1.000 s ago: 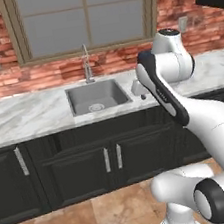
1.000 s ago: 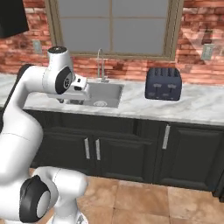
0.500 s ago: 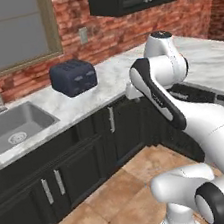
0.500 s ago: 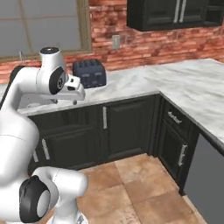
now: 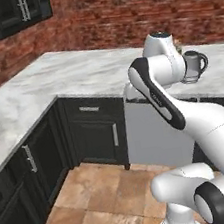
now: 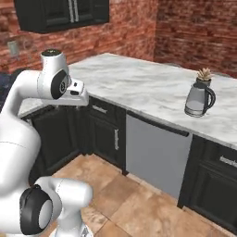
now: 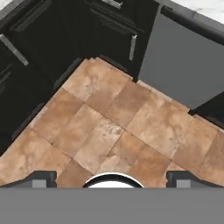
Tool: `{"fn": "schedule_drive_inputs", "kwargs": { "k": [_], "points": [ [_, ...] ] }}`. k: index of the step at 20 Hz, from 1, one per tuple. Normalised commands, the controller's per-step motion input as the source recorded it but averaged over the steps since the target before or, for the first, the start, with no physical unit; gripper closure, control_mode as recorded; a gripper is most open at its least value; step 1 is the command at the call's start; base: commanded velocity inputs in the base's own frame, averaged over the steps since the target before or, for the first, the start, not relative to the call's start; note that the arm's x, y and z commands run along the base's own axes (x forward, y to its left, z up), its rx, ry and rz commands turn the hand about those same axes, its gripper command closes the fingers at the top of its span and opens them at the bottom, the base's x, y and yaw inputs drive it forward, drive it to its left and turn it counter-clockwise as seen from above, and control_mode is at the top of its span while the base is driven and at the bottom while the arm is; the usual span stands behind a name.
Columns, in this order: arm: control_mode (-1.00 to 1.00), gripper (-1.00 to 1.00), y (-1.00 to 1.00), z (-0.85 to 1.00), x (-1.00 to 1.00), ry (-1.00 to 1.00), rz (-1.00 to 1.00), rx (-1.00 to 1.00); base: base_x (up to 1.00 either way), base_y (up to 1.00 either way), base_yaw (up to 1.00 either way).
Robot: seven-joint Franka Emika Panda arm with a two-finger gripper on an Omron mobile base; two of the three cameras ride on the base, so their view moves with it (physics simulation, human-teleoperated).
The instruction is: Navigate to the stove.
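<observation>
Stove direction cannot be judged: no steel range with black grates is seen. Grey marble corner tabletop (image 6: 139,83) lies at twelve o'clock; empty hand (image 7: 112,178), fingers apart, faces terracotta floor tiles (image 7: 105,127).

Both base views look down from behind the arm at one counter corner (image 5: 56,94), sharing the kettle (image 6: 198,99).
</observation>
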Motion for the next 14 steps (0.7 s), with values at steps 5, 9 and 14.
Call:
{"fn": "schedule_drive_inputs", "kwargs": {
  "k": [5, 9, 14],
  "points": [
    [1.00, -1.00, 0.00, 0.00, 0.00, 0.00, 0.00, 0.00, -0.01, 0.00, -0.90],
    [1.00, -1.00, 0.00, 0.00, 0.00, 0.00, 0.00, 0.00, 0.00, 0.00, -0.89],
    [1.00, -1.00, 0.00, 0.00, 0.00, 0.00, 0.00, 0.00, 0.00, 0.00, -0.89]
  ]
}}
